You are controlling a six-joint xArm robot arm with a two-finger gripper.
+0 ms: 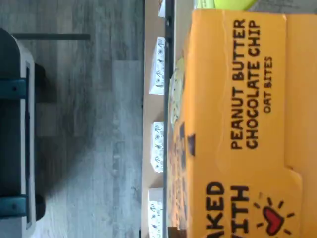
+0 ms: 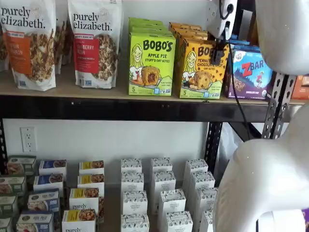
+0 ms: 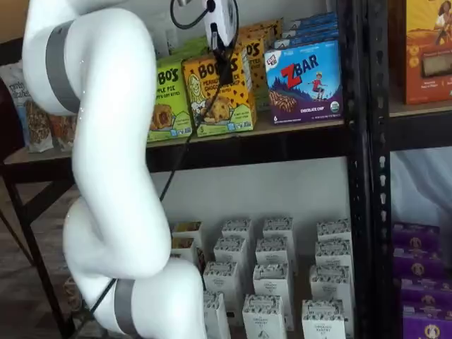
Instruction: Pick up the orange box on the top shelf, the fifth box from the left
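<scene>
I have the end effector (image 3: 224, 69) pinching the front top of the orange box (image 3: 220, 95), which stands on the top shelf (image 2: 96, 94) beside the ZBar box (image 3: 305, 81). Grasp made; next I should lift clear.

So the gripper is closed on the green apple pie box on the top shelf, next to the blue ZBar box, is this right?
Not quite. The gripper is closed on the orange box, the peanut butter chocolate chip one, not the green one. Both shelf views show this. That orange box stands on the top shelf, next to the blue ZBar box.
</scene>
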